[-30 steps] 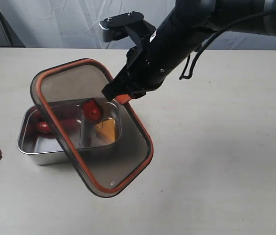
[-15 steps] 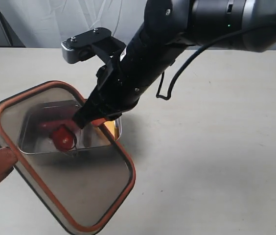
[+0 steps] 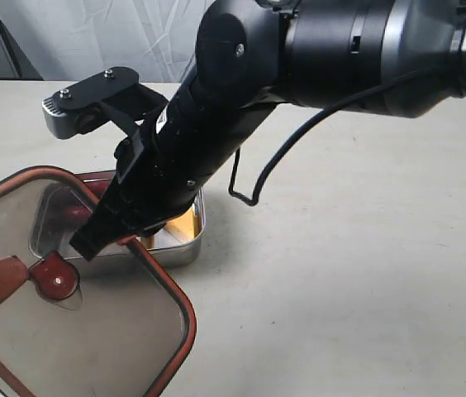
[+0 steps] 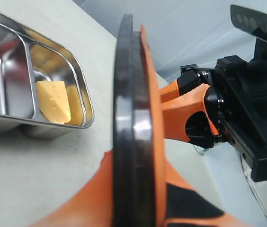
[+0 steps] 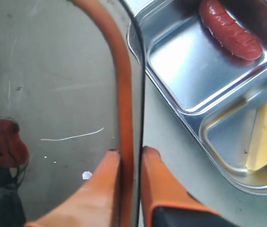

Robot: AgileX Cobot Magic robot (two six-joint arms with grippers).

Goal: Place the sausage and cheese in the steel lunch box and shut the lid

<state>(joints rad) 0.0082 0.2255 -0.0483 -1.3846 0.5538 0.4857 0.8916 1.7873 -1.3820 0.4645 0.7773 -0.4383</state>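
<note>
The steel lunch box (image 3: 185, 248) sits on the table with the cheese (image 3: 182, 223) in its smaller compartment and the sausage (image 5: 230, 30) in the larger one. The dark lid (image 3: 92, 331) with its orange rim hangs tilted over the box's near-left side, its orange valve (image 3: 55, 279) showing. My right gripper (image 3: 121, 240) is shut on the lid's far edge, fingers (image 5: 162, 179) on both faces. My left gripper (image 3: 14, 277) is shut on the opposite edge; in the left wrist view the lid (image 4: 133, 118) runs edge-on between its fingers (image 4: 76, 203).
The large black right arm (image 3: 241, 107) reaches across the middle and hides part of the box. Pale bare tabletop (image 3: 365, 273) lies to the right. A white curtain (image 3: 92, 33) hangs behind the table.
The right arm has carried the lid left and toward the near edge, off the box's top. The left gripper's finger now sits on the lid's left edge.
</note>
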